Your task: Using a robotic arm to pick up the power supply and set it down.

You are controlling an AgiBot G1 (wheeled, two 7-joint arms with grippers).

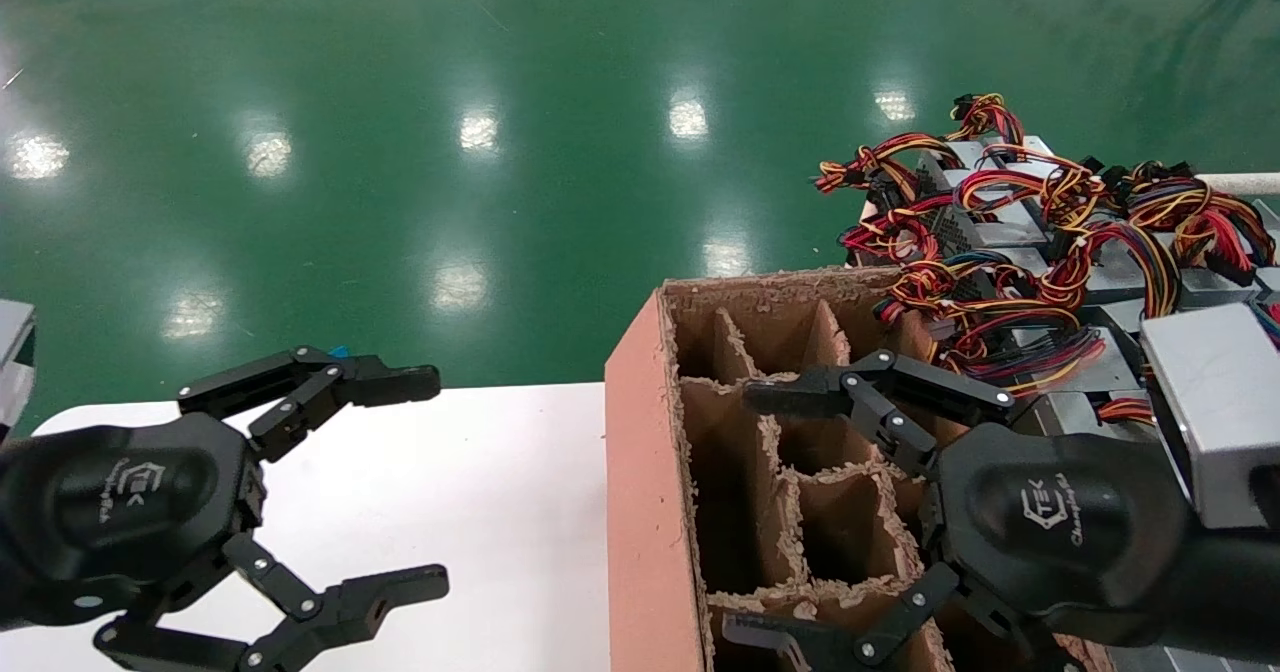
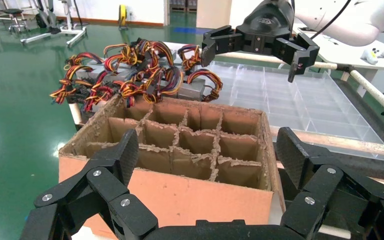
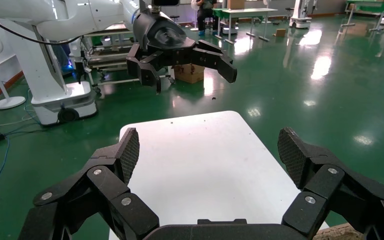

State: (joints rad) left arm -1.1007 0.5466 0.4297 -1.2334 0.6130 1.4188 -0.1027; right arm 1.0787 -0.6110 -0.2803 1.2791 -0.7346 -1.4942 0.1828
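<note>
**Both grippers empty, supplies lie past the box**

You are looking across a green floor point(image 1: 420, 82) toward a white bench point(image 1: 500, 512) on your left and a cardboard box point(image 1: 650, 472) with paper dividers on your right. The box cells you can see hold nothing visible. Beyond the box, on its far right side, sits a heap of grey power supplies point(image 1: 1010, 222) tangled in red, yellow and black wires point(image 1: 1060, 282). In the left wrist view the same heap point(image 2: 145, 80) lies just behind the box point(image 2: 180, 195), beside a clear plastic tray point(image 2: 305, 95).

Your right gripper point(image 1: 745, 512) hangs over the box, fingers spread wide and holding nothing. The supplies are just beyond its fingers point(image 1: 800, 392), on the far side of the box.

Your left gripper point(image 1: 425, 482) hovers over the bench, fingers also spread wide and empty, pointing toward the box. The right wrist view shows it point(image 3: 195, 62) above the bench point(image 3: 205, 160).
</note>
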